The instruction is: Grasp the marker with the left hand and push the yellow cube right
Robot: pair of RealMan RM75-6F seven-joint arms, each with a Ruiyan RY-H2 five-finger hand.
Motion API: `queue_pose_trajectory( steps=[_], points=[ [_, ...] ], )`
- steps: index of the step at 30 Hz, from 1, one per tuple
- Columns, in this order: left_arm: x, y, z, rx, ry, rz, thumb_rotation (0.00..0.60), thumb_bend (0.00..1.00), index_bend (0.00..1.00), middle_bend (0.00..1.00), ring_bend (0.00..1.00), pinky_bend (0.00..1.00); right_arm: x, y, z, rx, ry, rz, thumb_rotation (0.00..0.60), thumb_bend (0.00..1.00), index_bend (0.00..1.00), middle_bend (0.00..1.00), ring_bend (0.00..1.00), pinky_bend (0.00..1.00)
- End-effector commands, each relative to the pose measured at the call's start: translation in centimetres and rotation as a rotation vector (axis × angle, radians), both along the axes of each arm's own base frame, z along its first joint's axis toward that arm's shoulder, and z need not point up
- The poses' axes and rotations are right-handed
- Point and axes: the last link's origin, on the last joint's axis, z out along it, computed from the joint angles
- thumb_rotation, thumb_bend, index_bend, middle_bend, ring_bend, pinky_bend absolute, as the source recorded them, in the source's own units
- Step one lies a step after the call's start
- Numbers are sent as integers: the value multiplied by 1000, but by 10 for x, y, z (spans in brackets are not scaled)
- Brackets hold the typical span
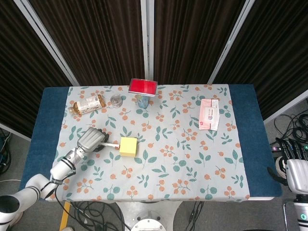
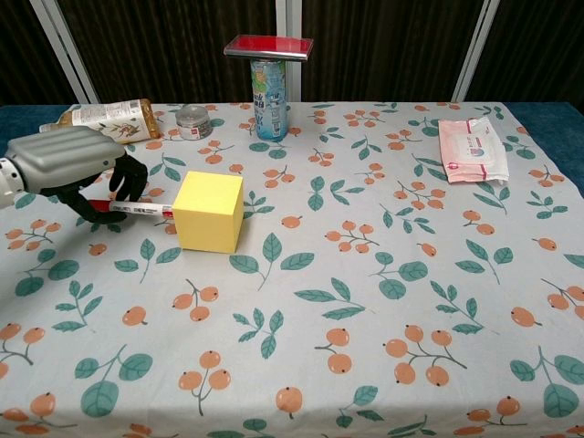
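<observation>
While gripping marker (image 2: 137,209), fingers (image 2: 126,179) curled

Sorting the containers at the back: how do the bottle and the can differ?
The bottle lies on its side at the far left; the can stands upright near the middle. The can carries a red box on top; the bottle carries nothing. Both sit along the table's far edge.

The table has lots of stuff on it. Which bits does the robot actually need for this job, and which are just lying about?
In use:
left hand, holding the marker
marker, tip against the cube
yellow cube

Lying about:
bottle on its side
small jar
can with a red box on top
wipes pack
right hand, off the table
</observation>
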Motion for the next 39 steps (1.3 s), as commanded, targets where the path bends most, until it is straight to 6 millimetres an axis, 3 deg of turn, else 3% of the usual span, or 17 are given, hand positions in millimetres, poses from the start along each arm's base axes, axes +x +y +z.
queue_pose_trajectory(
  steps=[1,15,29,39],
  points=[
    [14,2,-8,-12,-7,-1,600,526,672,729,537,672,0,0,0,2,0,2,600,145,0,115,0,6],
    [55,0,-33,-54,-24,-3,600,526,672,729,538,672,0,1,-5,55,0,17,600,150,0,116,0,6],
    [33,-8,-19,-28,14,67,600,526,672,729,537,671,-1,-4,-7,64,-15,37,600,154,0,116,0,5],
    [65,-7,-40,-83,-21,46,600,526,673,729,537,671,-1,0,-3,46,-6,29,600,153,0,116,0,6]
  ],
)
